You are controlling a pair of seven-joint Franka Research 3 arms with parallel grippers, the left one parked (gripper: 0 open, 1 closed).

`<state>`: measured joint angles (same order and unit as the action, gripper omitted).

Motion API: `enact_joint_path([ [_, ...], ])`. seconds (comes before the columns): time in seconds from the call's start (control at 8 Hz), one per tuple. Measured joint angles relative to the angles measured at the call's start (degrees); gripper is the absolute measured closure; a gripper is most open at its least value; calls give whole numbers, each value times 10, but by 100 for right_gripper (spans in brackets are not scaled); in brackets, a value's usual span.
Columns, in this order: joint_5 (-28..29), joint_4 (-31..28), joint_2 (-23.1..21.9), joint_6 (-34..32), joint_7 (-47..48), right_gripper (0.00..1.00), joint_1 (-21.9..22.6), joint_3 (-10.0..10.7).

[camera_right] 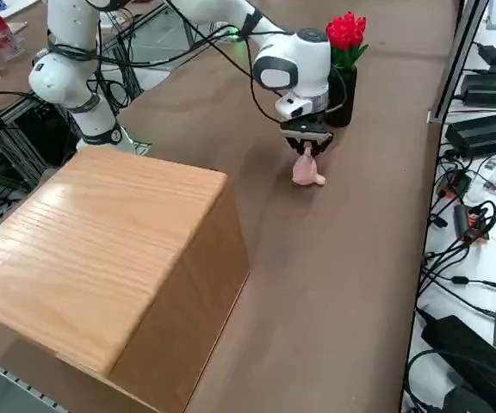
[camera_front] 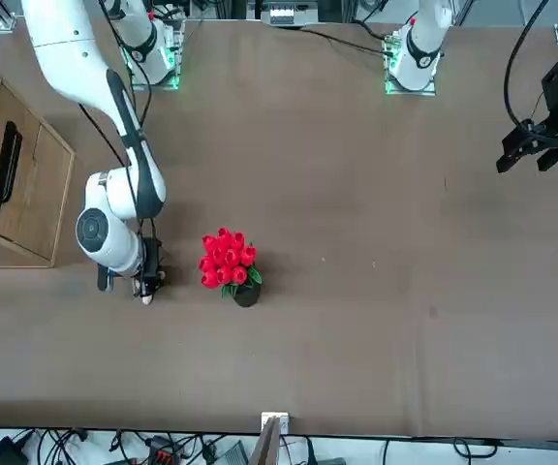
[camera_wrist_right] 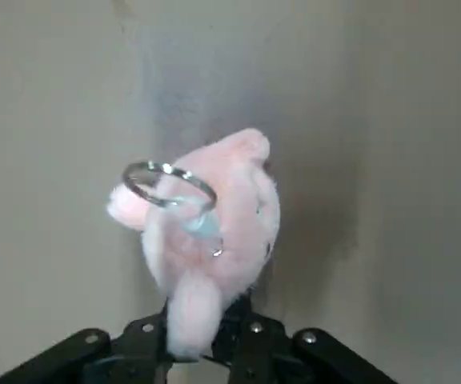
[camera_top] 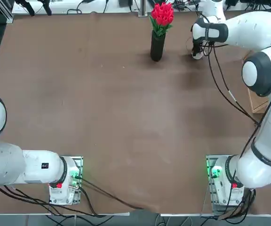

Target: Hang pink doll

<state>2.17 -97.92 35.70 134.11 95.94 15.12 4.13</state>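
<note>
Top view: right tool [camera_top: 197,53] at the tabletop's [camera_top: 102,117] far edge, beside the black vase [camera_top: 157,46] of red tulips [camera_top: 162,14].
Front view: pink doll [camera_front: 147,294] under the tool, near the wooden box [camera_front: 17,174].
Right side view: doll hangs from the tool, touching or just above the tabletop.
Right wrist view: fingers [camera_wrist_right: 146,340] clamped on 1 plush limb; metal ring [camera_wrist_right: 169,184] on top.
</note>
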Motion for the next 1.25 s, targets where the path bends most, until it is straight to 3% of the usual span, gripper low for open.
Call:
enact_joint_path([
  [0.25,-1,12,-14,-23,38,92,-2,11],
  [0.38,-1,20,-34,-47,43,92,-2,29],
  [0.88,-43,79,-109,-225,10,92,-12,139],
  [1.25,-42,105,-117,-246,-36,92,-31,149],
])
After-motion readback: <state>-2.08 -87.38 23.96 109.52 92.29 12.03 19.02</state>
